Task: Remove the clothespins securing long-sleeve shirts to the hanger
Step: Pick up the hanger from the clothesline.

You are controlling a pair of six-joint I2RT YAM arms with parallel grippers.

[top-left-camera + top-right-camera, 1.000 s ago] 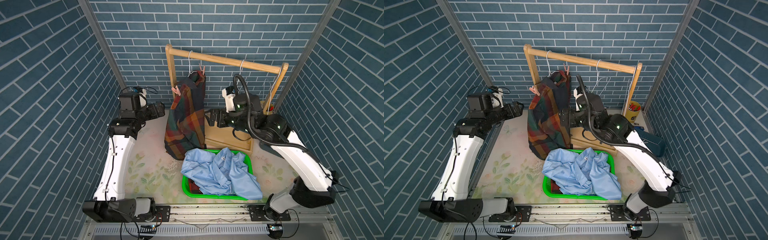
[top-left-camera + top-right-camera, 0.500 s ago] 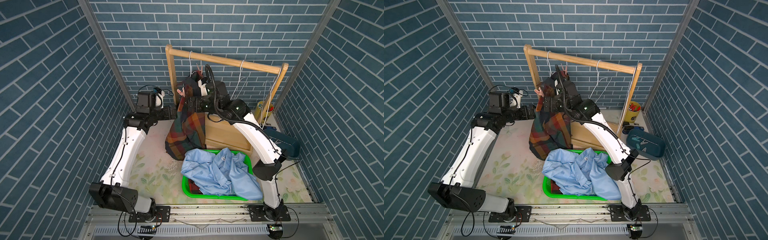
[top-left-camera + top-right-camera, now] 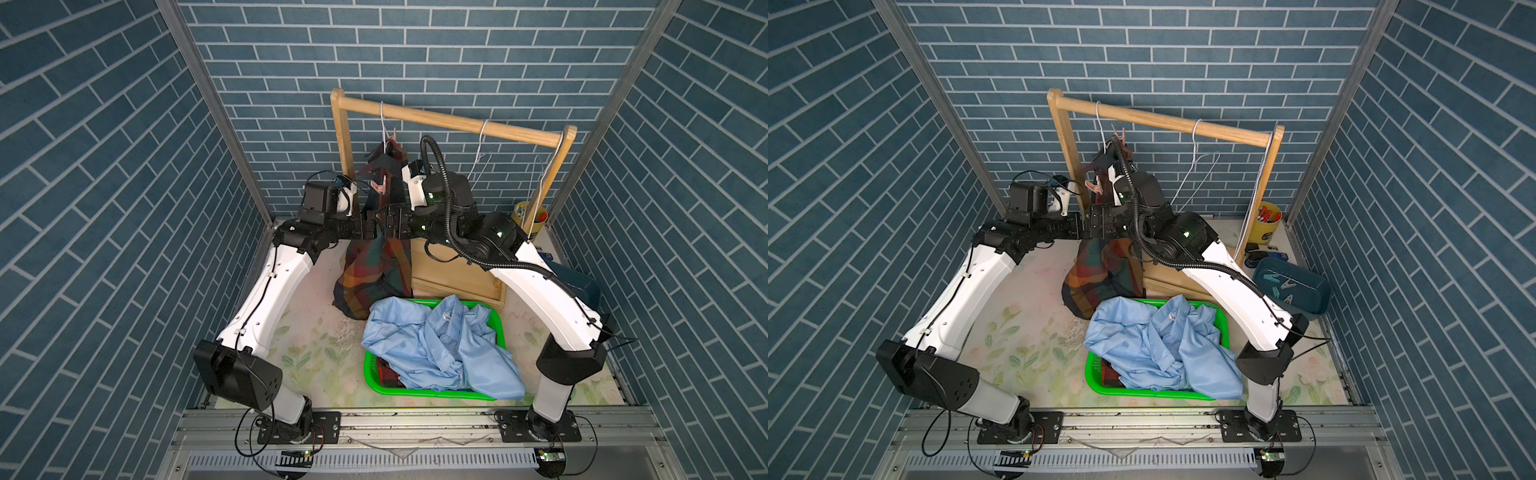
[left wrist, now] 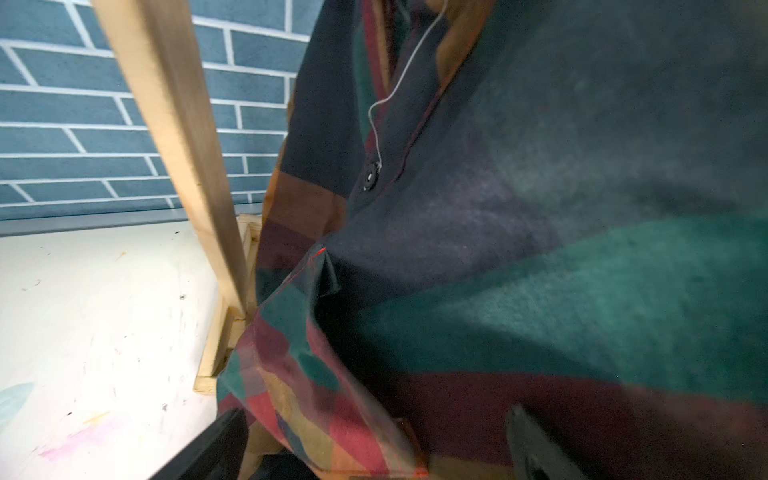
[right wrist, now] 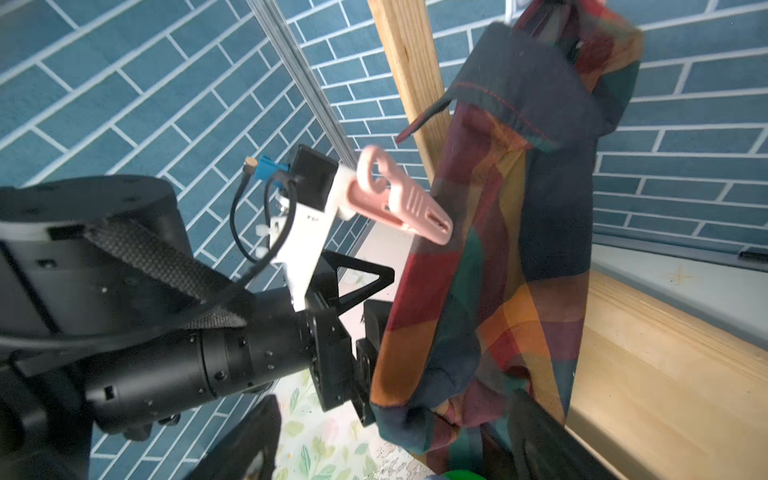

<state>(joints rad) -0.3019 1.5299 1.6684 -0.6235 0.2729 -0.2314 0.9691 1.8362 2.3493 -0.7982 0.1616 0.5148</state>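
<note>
A dark plaid long-sleeve shirt (image 3: 376, 266) hangs from a white wire hanger on the wooden rack (image 3: 449, 120). One pink clothespin (image 3: 380, 187) grips its shoulder and shows close up in the right wrist view (image 5: 399, 203). Another pink clothespin (image 3: 392, 135) sits by the hanger hook. My left gripper (image 3: 368, 226) is open, with plaid cloth lying between its fingers (image 4: 208, 449). My right gripper (image 3: 390, 220) faces it from the other side, jaws apart around a hanging fold (image 5: 415, 415). A light blue shirt (image 3: 436, 345) lies in the green basket (image 3: 374, 382).
Two bare wire hangers (image 3: 482, 153) hang further along the rail. A yellow cup (image 3: 536, 216) stands by the rack's far post. A dark blue tub (image 3: 1291, 286) holds pale pegs. The rack's wooden base (image 3: 457, 270) sits behind the basket.
Both arms swung in from either side of the rack and now meet at the plaid shirt. The right arm rose to the shoulder, then dropped lower. Its jaws have narrowed slightly.
</note>
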